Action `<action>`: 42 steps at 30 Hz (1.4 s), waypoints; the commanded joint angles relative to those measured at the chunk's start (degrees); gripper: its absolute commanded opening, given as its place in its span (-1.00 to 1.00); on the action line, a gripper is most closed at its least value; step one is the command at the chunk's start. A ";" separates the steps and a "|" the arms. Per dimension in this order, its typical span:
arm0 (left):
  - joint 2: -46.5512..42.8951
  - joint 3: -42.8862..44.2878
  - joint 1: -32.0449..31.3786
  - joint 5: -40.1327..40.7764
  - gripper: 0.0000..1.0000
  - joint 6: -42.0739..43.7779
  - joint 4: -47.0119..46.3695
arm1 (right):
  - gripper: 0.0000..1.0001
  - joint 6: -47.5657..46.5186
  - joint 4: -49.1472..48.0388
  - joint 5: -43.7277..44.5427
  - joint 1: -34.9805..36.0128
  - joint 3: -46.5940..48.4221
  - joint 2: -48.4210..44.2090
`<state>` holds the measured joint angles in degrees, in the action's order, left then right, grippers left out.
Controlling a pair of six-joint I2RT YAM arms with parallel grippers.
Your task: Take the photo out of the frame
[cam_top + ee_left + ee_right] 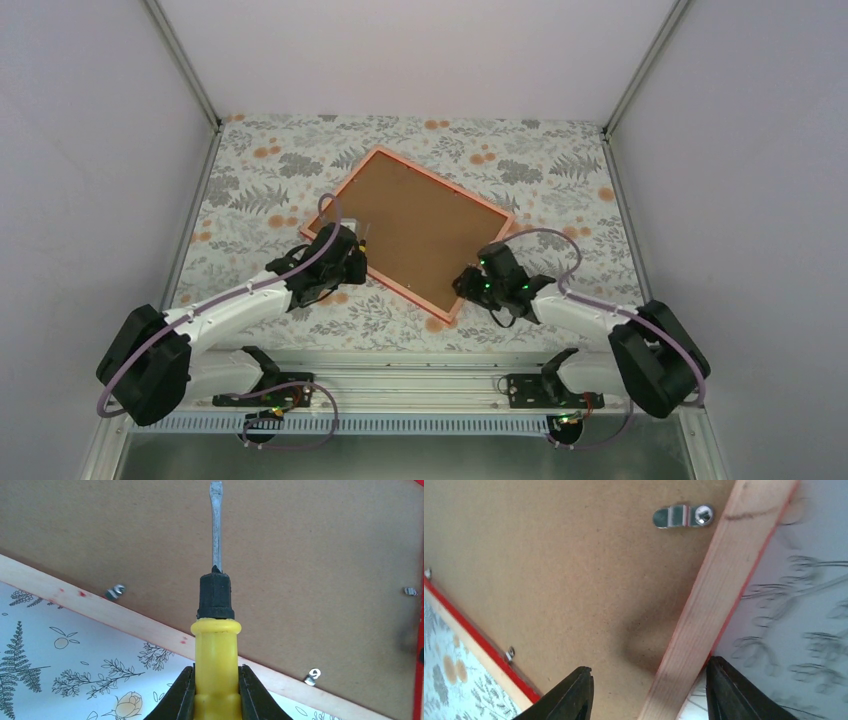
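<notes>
**Frame (410, 225), back side up, on the floral tablecloth (260, 190).** The frame lies flat near the middle of the table and is turned diagonally. Its long axis runs from far left to near right, and one corner points toward the arm bases. The upward face is a plain brown board bounded by a pale wooden rail with a red outer edge. Small metal turn clips (684, 516) sit along the inside of the rail.

**Left gripper (216, 687).** Its fingers are closed on the yellow handle of a flat-blade screwdriver (216, 645). The gripper sits at the frame's left-hand edge. The black collar and grey blade reach past the rail and over the board. Whether the tip touches the board cannot be told.

**Right gripper (646, 680).** It is at the frame's near-right corner with its jaws spread wide and holding nothing. One finger (574, 695) is over the brown board and the other is at the outer side of the rail, over the cloth, so the wooden rail passes between them. Contact with the rail cannot be judged.
</notes>
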<state>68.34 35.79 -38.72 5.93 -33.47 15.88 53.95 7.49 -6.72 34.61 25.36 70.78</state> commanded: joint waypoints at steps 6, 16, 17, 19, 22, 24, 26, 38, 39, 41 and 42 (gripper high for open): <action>-1.78 -0.47 0.38 0.93 -0.95 -0.69 -0.61 | 0.02 -3.30 -2.88 -4.99 12.45 7.34 10.94; -4.71 -0.58 2.07 2.06 -0.95 -0.13 1.66 | 0.21 -17.58 7.20 -0.74 13.64 18.52 14.36; -5.06 -0.72 2.33 2.06 -0.95 -0.03 1.76 | 0.22 -20.10 8.61 -0.02 12.82 19.78 14.44; -5.72 -1.04 2.90 1.79 -0.95 0.22 1.57 | 0.25 -25.15 10.42 0.72 10.85 21.85 14.29; -5.78 -0.91 3.91 1.58 -0.95 1.20 1.84 | 0.27 -32.36 11.85 0.92 6.37 24.39 13.96; -5.58 -0.79 4.42 1.34 -0.95 2.03 1.88 | 0.27 -36.22 12.90 0.43 3.01 26.60 14.10; -5.40 -0.90 4.89 0.68 -0.95 3.28 1.21 | 0.27 -40.14 12.82 -0.87 0.00 29.22 14.60; -3.38 -0.61 5.12 -6.04 -0.95 9.44 -3.79 | 0.12 -54.69 5.90 -8.64 -14.68 43.79 35.92; -3.23 -0.73 5.10 -6.32 -0.95 9.80 -4.30 | 0.11 -55.24 5.61 -8.58 -14.96 45.21 37.71; -2.73 -1.09 5.13 -7.12 -0.95 10.55 -5.32 | 0.06 -56.52 5.71 -9.19 -15.32 47.92 41.29; -2.35 -1.20 5.14 -7.44 -0.95 10.73 -5.67 | 0.04 -57.12 5.92 -9.20 -15.39 49.29 42.71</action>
<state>65.12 35.31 -33.85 1.02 -25.32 14.00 2.04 14.37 -13.39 19.62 69.65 109.27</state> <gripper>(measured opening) 0.165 0.535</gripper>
